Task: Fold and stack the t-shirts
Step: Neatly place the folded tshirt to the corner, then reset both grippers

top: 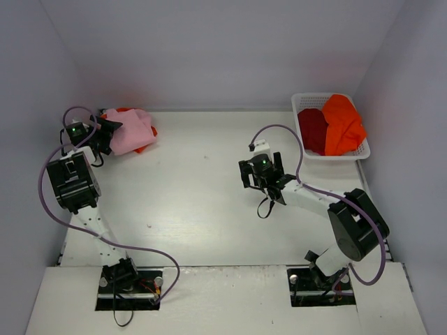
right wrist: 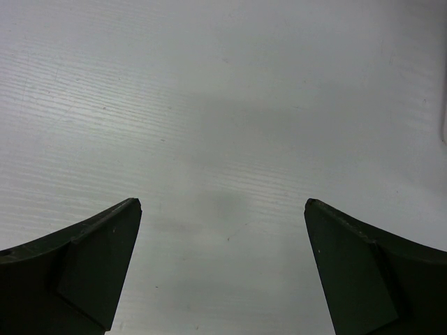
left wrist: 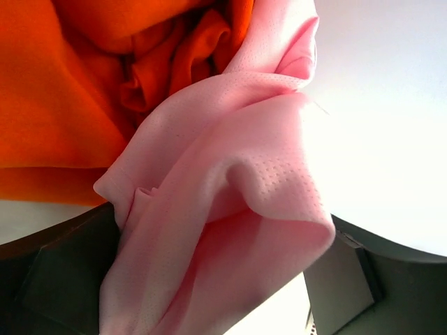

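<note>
Stacking step. Left hand [top: 112,128] spread around a pink t-shirt [top: 133,134] fold atop an orange t-shirt [left wrist: 56,105]. Right hand [right wrist: 222,202] spread, empty, over the surface [right wrist: 223,84]. Next, likely: keep working the pink t-shirt on the orange one.

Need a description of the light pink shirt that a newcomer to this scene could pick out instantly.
Go to the table's far left corner, where the left gripper reaches. The pink t-shirt lies bunched there on an orange t-shirt. It is the only pale cloth in view, and it sits well away from the white basket at far right.
</note>
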Robot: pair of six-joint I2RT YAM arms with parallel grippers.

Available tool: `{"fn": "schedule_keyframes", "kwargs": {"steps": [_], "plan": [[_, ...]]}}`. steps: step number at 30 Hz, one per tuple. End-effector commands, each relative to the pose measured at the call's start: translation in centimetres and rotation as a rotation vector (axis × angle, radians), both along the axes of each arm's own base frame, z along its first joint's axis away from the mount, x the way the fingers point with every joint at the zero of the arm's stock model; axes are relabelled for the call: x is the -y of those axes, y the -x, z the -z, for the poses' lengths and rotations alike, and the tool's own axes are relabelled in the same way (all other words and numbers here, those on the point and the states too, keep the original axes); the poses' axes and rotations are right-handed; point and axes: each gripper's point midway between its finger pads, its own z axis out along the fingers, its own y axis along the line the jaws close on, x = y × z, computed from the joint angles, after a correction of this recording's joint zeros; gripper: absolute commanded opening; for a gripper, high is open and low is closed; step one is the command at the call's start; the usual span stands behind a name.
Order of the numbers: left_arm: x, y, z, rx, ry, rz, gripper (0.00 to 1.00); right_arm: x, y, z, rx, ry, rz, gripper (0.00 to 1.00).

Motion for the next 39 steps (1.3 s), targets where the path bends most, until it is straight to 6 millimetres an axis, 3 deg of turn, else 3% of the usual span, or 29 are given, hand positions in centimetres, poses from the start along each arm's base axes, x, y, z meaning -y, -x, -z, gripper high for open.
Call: {"fn": "schedule_keyframes", "kwargs": {"steps": [1,19,27,29,34,36,37,39], "plan": [[-1.1,-0.4,-7.2,0.138,-0.099,-0.027,0.91,-0.7,-1.2,-3.4,0.089,-0.06,0.013,1.0],[-3.7,3.8,-10.7,0.022,-0.309,-0.216,0.91,-0.7,-1.1,-4.4,0.11,-0.07,0.006,1.0],[-3.1,4.8,-14.5,0.059,-0.344,-0.242,0.91,-0.9,-1.0,-5.2,0.119,-0.09,0.0,1.0],[-2.2,5.2,-16.4,0.097,-0.35,-0.234,0.91,-1.1,-0.9,-5.4,0.115,-0.093,-0.004,1.0],[2.1,6.6,-22.1,0.177,-0.393,-0.16,0.91,-1.4,-0.8,-7.2,0.144,-0.139,-0.004,1.0],[6.0,6.9,-23.7,0.214,-0.399,-0.08,0.91,-1.5,-0.8,-8.0,0.145,-0.15,-0.003,1.0],[9.2,7.3,-24.9,0.251,-0.393,-0.019,0.91,-1.8,-1.0,-8.8,0.156,-0.162,-0.001,1.0],[12.6,7.8,-25.3,0.275,-0.37,0.064,0.91,-1.9,-1.0,-9.9,0.163,-0.17,-0.003,1.0]]}}
